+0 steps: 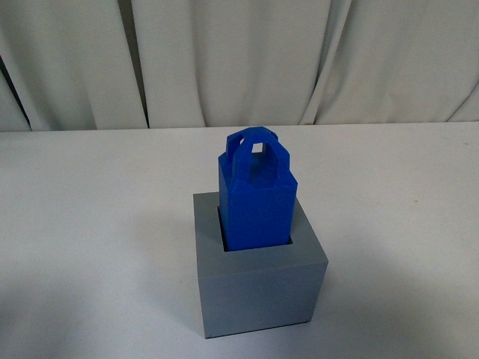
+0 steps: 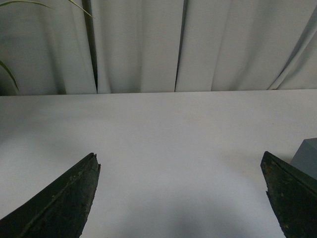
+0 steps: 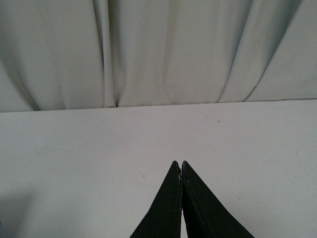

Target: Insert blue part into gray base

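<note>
The blue part [image 1: 255, 196] stands upright with its lower end inside the square recess of the gray base [image 1: 258, 281], its two arched handles on top. Both sit on the white table in the front view, near the front middle. Neither gripper shows in the front view. In the left wrist view my left gripper [image 2: 181, 161] is open and empty over bare table, and a corner of the gray base [image 2: 307, 157] shows beside one finger. In the right wrist view my right gripper [image 3: 179, 163] is shut on nothing, over bare table.
The white table [image 1: 90, 209] runs back to a pale curtain [image 1: 239, 60] along its far edge. A green plant leaf [image 2: 10, 74] shows at the edge of the left wrist view.
</note>
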{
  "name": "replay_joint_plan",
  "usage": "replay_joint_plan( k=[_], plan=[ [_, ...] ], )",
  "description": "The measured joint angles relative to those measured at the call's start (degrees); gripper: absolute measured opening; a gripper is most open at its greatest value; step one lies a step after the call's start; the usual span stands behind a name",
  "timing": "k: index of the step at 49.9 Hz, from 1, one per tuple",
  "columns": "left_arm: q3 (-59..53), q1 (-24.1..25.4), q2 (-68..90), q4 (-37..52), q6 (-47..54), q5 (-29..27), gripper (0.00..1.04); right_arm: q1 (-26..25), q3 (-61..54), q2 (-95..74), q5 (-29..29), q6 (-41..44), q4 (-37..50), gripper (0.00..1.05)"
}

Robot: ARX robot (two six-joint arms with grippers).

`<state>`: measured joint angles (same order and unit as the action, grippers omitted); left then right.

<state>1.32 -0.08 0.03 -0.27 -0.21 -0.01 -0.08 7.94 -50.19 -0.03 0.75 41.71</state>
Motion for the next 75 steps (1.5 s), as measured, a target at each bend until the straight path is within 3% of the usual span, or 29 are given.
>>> replay_joint_plan(
  k=[27,72,75],
  plan=[
    [0.0,0.0,0.0,0.0,0.0,0.0,0.99,0.0,-7.6,15.2,0.0,-0.1,-7.4,0.02],
    [0.0,0.0,0.0,0.0,0.0,0.0,0.99,0.0,-7.6,40.2,0.0,-0.1,-31.5,0.02],
    [0.0,0.0,0.0,0.0,0.0,0.0,0.99,0.0,-7.6,45.9,-0.2,-0.1,-39.2,0.02]
  ],
)
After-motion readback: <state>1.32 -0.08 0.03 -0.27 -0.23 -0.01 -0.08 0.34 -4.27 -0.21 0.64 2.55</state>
